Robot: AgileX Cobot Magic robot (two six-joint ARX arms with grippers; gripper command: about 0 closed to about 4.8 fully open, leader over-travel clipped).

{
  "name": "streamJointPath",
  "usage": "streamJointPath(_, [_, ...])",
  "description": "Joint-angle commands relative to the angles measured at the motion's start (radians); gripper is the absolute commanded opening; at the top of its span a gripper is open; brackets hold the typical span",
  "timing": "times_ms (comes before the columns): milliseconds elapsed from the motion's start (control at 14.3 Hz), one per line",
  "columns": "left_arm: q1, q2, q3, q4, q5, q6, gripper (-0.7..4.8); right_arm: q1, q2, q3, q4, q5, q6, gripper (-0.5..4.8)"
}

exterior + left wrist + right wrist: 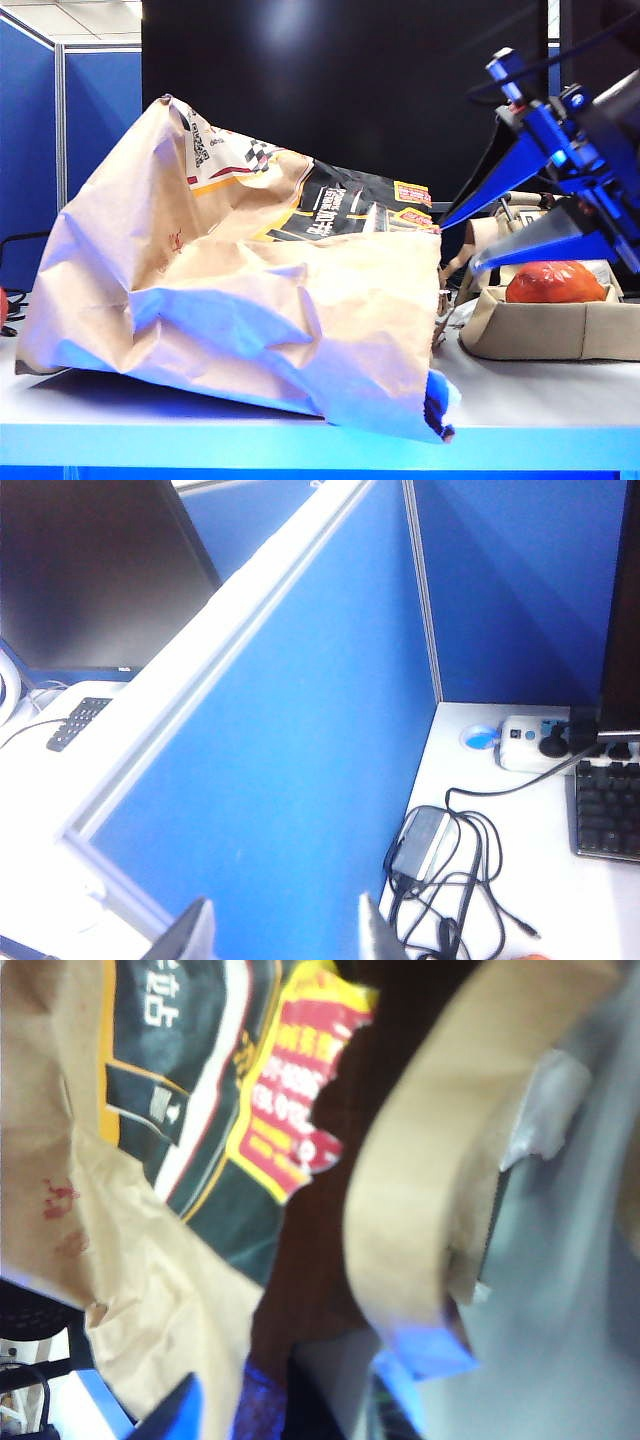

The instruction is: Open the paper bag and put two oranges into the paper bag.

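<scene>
I see the bag (240, 290) slumped on the white bench (520, 395) before blue partitions (95, 110). At 3 o'clock, an orange (556, 282) sits in a tray (550, 330). My right claw (500, 235) gapes empty above; my left claw (285, 930), off-scene, parted, holds nothing.

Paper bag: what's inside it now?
Unknown. The paper bag lies slumped; the right wrist view shows only a dark mouth. One orange sits in the fabric tray outside.

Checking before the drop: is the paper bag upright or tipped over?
Tipped over. The paper bag lies slumped on its side on the table, printed panel facing up, its mouth end toward the beige tray.
</scene>
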Motion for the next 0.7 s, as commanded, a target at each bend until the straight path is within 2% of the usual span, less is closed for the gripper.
streamJointPath(70, [0.001,-0.048,-0.018,-0.005,-0.007,-0.008,1.97,0.003,0.066,0.004,0.118,-0.088,0.068,2.21])
streamJointPath(280, [0.0,-0.087,-0.018,-0.005,-0.007,-0.022,1.96,0.076,0.166,0.008,0.3,-0.106,0.145,2.19])
streamJointPath(350, [0.0,-0.098,-0.018,-0.005,-0.008,-0.023,1.94,0.105,0.206,0.009,0.377,-0.104,0.161,1.63])
streamJointPath(420, [0.0,-0.1,-0.018,-0.005,-0.008,-0.022,1.91,0.114,0.221,0.009,0.418,-0.105,0.169,0.13])
streamJointPath(559, [0.0,-0.107,-0.018,-0.005,-0.011,-0.022,1.91,0.114,0.221,0.011,0.464,-0.107,0.192,-0.02])
streamJointPath(699, [0.0,-0.111,-0.018,-0.005,-0.023,-0.022,1.91,0.109,0.215,0.068,0.42,-0.129,0.205,-0.03])
